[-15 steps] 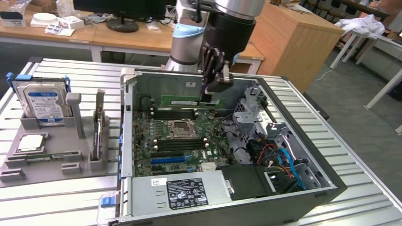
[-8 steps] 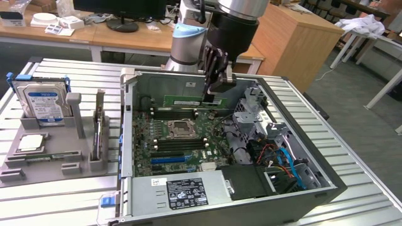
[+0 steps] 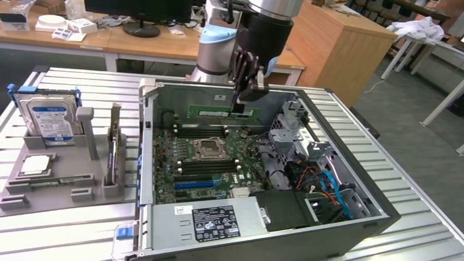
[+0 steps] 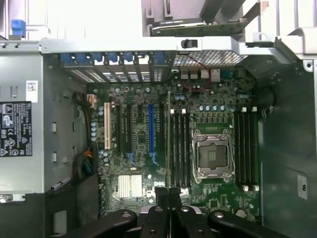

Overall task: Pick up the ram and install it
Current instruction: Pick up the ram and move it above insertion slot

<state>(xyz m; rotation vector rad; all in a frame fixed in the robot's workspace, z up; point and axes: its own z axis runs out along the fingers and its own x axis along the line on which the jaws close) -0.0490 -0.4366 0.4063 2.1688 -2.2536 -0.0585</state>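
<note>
Okay, exterior view: my gripper hangs inside the open computer case, jaws pinched narrow on the ram. The green stick is held level, by its end toward the exterior view's right, over the motherboard on the near side of the CPU socket. A hard drive stands in the gray holder outside the case.

Wrist view: the ram shows edge-on between my fingers, running along the memory slots beside the socket. Can't tell if it touches a slot.
</note>
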